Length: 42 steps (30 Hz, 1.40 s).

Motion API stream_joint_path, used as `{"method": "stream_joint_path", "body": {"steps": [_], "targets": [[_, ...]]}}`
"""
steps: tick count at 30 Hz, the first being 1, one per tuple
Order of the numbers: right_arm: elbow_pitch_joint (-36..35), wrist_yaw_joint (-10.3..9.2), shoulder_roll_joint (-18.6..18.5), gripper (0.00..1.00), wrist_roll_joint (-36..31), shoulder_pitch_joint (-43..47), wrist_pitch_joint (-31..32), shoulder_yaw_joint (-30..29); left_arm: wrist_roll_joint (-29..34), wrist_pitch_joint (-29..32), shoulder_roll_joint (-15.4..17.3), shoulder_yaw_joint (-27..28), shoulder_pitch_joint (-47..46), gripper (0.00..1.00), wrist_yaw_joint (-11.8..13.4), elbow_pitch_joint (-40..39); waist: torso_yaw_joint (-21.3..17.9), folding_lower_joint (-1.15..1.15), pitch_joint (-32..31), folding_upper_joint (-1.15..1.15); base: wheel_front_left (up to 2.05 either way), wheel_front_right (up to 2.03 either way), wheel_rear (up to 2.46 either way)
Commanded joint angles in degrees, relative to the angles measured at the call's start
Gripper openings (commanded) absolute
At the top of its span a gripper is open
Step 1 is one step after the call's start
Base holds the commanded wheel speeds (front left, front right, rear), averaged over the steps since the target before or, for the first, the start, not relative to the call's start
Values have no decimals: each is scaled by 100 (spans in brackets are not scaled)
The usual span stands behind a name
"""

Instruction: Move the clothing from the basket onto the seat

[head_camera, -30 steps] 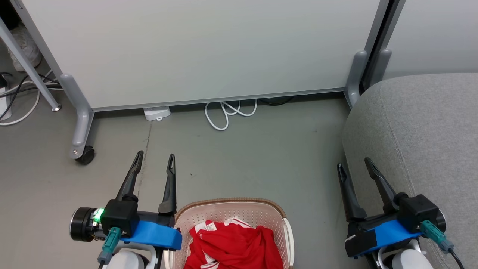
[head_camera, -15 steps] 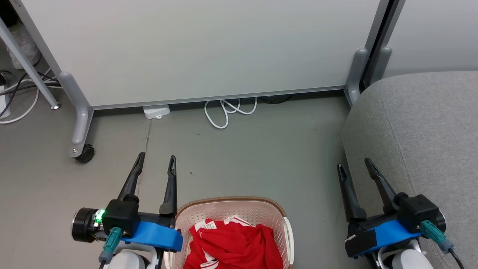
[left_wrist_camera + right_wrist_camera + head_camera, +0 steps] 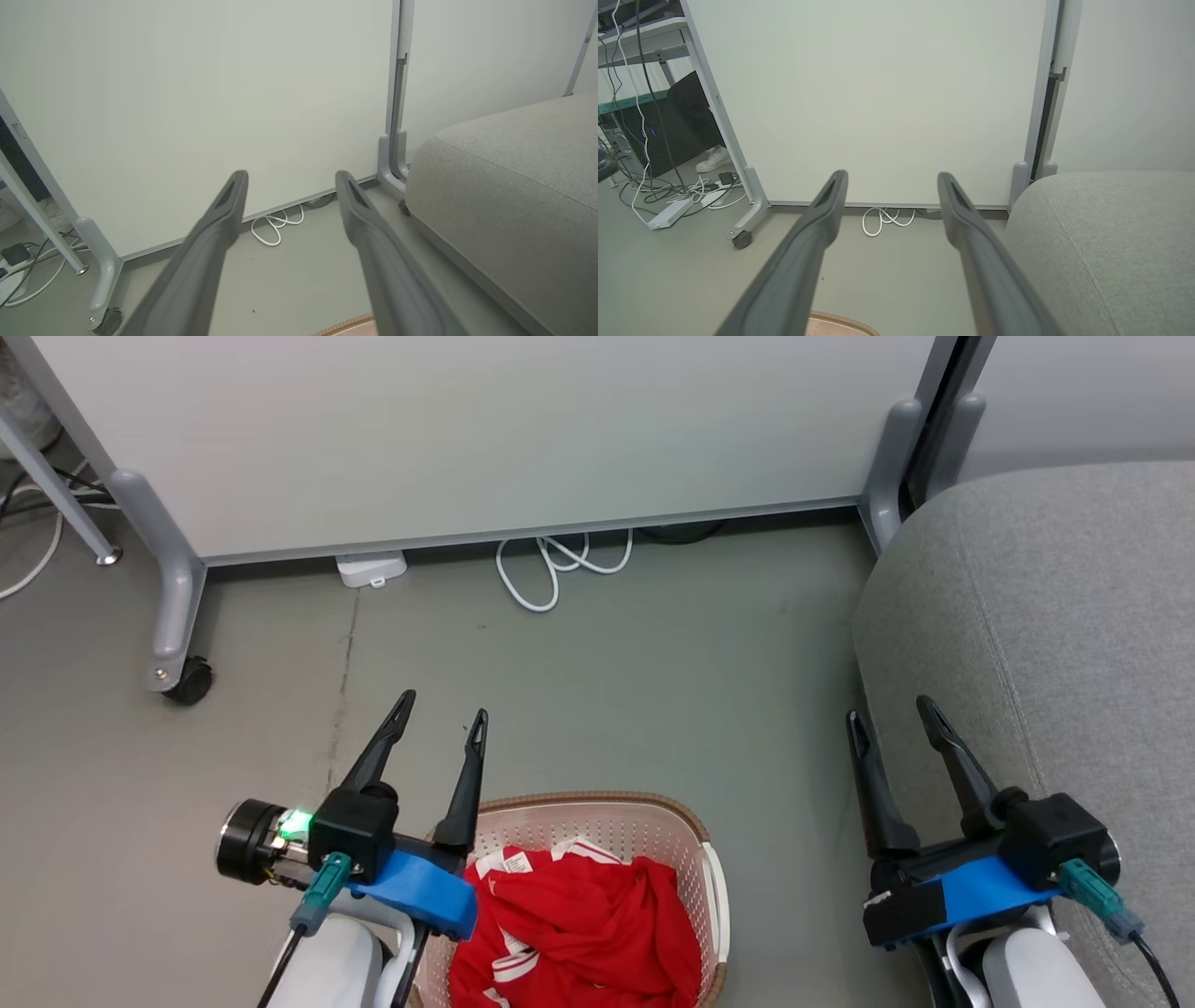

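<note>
1. clothes [image 3: 579, 933]: red with white trim and a white label, bunched inside the basket [image 3: 607, 797]. the basket stands on the floor [image 3: 653, 691] between the two arms, at the bottom of the head view.
2. left gripper [image 3: 444, 706]: fingers spread, nothing between them. in the head view its right finger crosses the basket's left rim, and both tips point ahead over bare floor.
3. right gripper [image 3: 888, 709]: fingers spread, empty, well to the right of the basket. in the head view its left finger lies over the floor and its right finger over the edge of the seat [image 3: 1055, 616].
4. seat: a grey cushion with a stitched seam, to the right of the basket, with a strip of floor between them.
5. cable [image 3: 551, 569]: a white coil on the floor at the foot of the panel [image 3: 467, 429], with a small white box [image 3: 371, 568] just left of it.
6. panel: a pale board on grey legs, with a caster [image 3: 189, 683] under the left leg. its right leg stands by the seat's far corner.
7. beyond the panel's left leg, in the right wrist view, are tangled cords and a white shoe [image 3: 712, 158].
</note>
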Motion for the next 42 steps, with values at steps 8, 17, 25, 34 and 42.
{"method": "stream_joint_path", "body": {"steps": [8,17,25,34,42], "targets": [[-172,13,-26,100,-64,-422,-22,-32,-113,-16,136,-615,-683,100,-51,727,-255,0,755,0,0,0,0],[-334,13,-25,100,-36,-1029,-22,123,-432,-16,431,-1612,-1562,100,-37,1483,-599,0,1767,0,0,0,0],[-458,13,-24,100,-23,-1427,-21,197,-667,-17,559,-2332,-2259,100,-38,2226,-782,0,2548,0,0,0,0],[-597,12,-24,100,-102,-1704,-22,206,-965,-16,611,-3332,-2952,100,-38,3239,-866,0,3287,0,0,0,0],[-768,12,-24,100,-168,-2033,-22,284,-1624,172,534,-4448,-3490,100,-38,4211,-930,0,3958,0,0,0,0]]}}
